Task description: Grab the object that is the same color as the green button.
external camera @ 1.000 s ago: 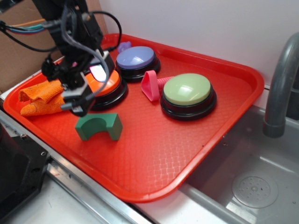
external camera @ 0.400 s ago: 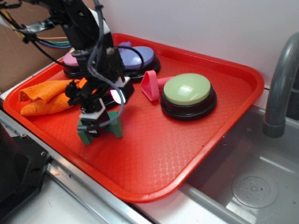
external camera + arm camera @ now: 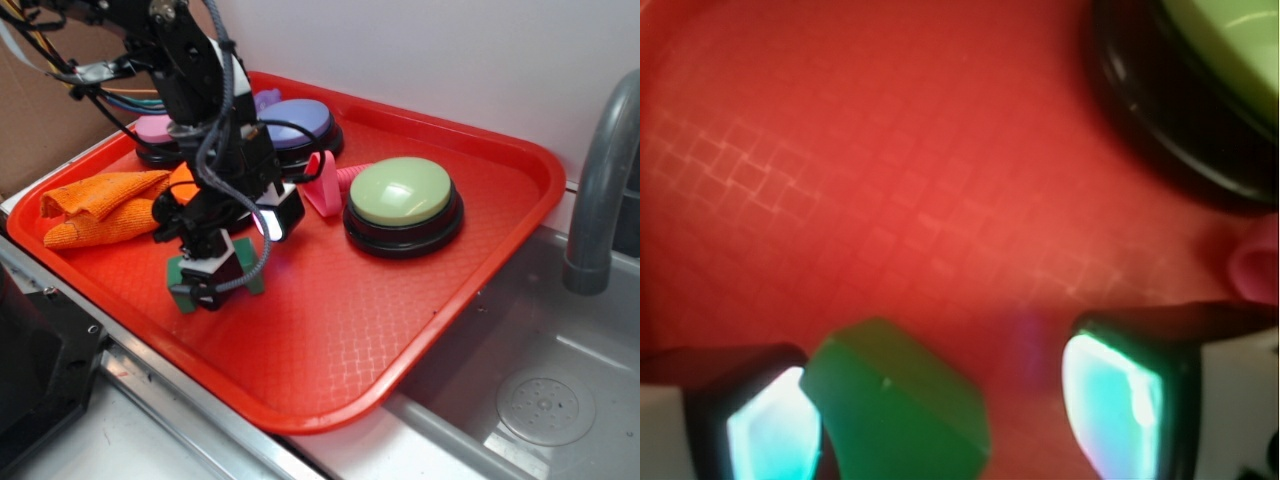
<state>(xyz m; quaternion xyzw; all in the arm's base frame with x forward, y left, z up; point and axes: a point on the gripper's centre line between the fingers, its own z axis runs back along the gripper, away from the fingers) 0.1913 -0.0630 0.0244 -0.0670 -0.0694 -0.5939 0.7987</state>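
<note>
The gripper (image 3: 212, 272) is down at the green arch block (image 3: 245, 272), which sits on the red tray (image 3: 420, 300) near the tray's front left part, just in front of the folded orange cloth (image 3: 95, 205) and well apart from the pale green button (image 3: 402, 195) whose color it shares. In the wrist view the block (image 3: 898, 410) lies between the 2 fingers (image 3: 1120, 400): it looks to touch or nearly touch the finger at the left of that view, while a clear strip of tray shows between it and the other finger. So the gripper is spread around the block, not yet pinching it.

As a judgement, the task is well past halfway: the right thing has been picked out and the gripper is placed around it at tray level. What is left is to press the fingers together on the block and lift it off the tray. The block sits off-center between the fingers, so closing may nudge it sideways before it is held firmly.

The purple button (image 3: 297, 122), pink button (image 3: 152, 130) and pink cone (image 3: 325, 182) stand behind, untouched.
</note>
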